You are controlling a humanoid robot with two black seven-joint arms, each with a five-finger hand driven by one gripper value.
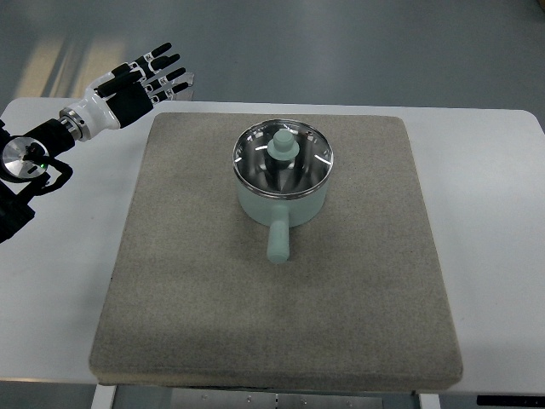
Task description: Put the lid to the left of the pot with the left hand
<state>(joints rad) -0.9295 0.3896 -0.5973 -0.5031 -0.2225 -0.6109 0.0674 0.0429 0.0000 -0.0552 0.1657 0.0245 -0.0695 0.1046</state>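
A pale green pot (pixel 282 203) stands on the grey mat (pixel 213 281), its handle pointing toward the near edge. Its glass lid (pixel 283 160) with a metal rim and a pale green knob sits on top of it. My left hand (pixel 153 77) hovers at the far left over the back edge of the white table, well away from the pot. Its black and white fingers (pixel 173 83) are spread and hold nothing. The right arm does not show.
The grey mat covers most of the white table (pixel 494 213). Bare mat lies to the left of the pot and in front of it. Beyond the table's far edge is grey floor (pixel 341 43).
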